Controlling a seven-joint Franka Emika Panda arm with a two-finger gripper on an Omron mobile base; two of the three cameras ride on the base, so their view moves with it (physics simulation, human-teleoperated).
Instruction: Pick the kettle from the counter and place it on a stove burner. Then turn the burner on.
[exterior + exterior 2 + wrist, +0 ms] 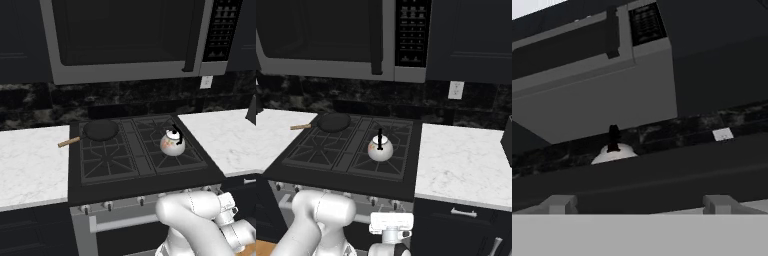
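- The jaws sit low in front of the stove, below the cooktop's front edge; the hand view looks up past that edge. They are apart, and nothing shows between them.
- The kettle stands upright on the right-hand stove burner, near the middle of that grate, handle arched over the lid.
- In the hand view the kettle's top rises just above the cooktop's dark front edge.
- A black pan rests on the back left burner, its wooden handle pointing toward the left bench.
- The right bench of white marble adjoins the stove's right edge.
- A microwave hangs above the stove, and an outlet is set in the dark backsplash.
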